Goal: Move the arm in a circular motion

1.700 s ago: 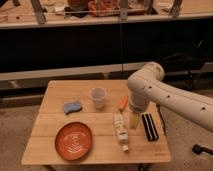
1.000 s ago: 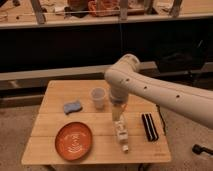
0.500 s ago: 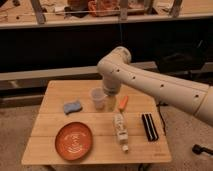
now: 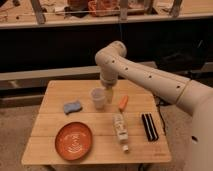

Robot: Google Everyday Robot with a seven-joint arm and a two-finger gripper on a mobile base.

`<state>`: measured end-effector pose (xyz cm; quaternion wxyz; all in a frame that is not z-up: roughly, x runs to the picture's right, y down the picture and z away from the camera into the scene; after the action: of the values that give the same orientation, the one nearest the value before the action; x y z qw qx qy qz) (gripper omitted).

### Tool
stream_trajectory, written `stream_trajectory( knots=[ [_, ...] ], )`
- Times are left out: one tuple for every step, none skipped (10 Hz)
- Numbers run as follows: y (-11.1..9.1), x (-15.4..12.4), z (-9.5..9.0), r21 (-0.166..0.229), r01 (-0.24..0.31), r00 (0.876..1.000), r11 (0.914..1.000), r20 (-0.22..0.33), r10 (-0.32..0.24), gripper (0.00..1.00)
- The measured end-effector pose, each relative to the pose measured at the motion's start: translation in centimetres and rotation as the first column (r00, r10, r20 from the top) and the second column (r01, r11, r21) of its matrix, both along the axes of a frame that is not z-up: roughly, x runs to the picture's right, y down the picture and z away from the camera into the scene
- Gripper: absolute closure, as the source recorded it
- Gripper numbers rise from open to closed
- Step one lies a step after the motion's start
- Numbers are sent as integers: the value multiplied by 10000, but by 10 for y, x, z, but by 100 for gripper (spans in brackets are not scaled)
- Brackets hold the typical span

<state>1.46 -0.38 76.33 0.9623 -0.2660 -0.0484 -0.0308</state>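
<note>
Six items: all rest on one wooden table (image 4: 47, 120).
Plate: orange and round (image 4: 74, 141), well to the left of the gripper (image 4: 109, 95) and nearer the front edge of the table.
Sponge: blue (image 4: 72, 107), left of the gripper, with the cup between them.
Cup: pale and upright (image 4: 98, 98), just beside the gripper on its left; whether the two touch cannot be told.
Gripper: a yellowish tip pointing down over the back middle of the table; whether its jaws are wide or narrow cannot be told, and it is not seen to hold anything.
Orange stick: small and slanted (image 4: 123, 103), just right of the gripper, lying on the wood.
Bottle: pale, lying on its side (image 4: 120, 131), in front of the gripper and slightly right.
Black block: long and dark (image 4: 149, 126), right of the gripper and further forward, beside the bottle.
Arm: cream-white with dark dots (image 4: 150, 77), running from the right edge up to a bend above the gripper, then dropping straight down to it.
</note>
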Motion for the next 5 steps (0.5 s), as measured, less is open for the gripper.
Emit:
stream_trajectory(
  knots=[
    [-3,0,7,-40,-27,10000,10000,-15,27,20],
    [-5,4,15,-147,-74,9999,9999,-96,73,20],
    [-8,8,21,-215,-108,9998,9997,-180,104,20],
    [-13,10,27,-248,-105,9996,9996,-276,98,20],
    [-15,8,28,-277,-53,9994,9996,-336,44,20]
  ],
)
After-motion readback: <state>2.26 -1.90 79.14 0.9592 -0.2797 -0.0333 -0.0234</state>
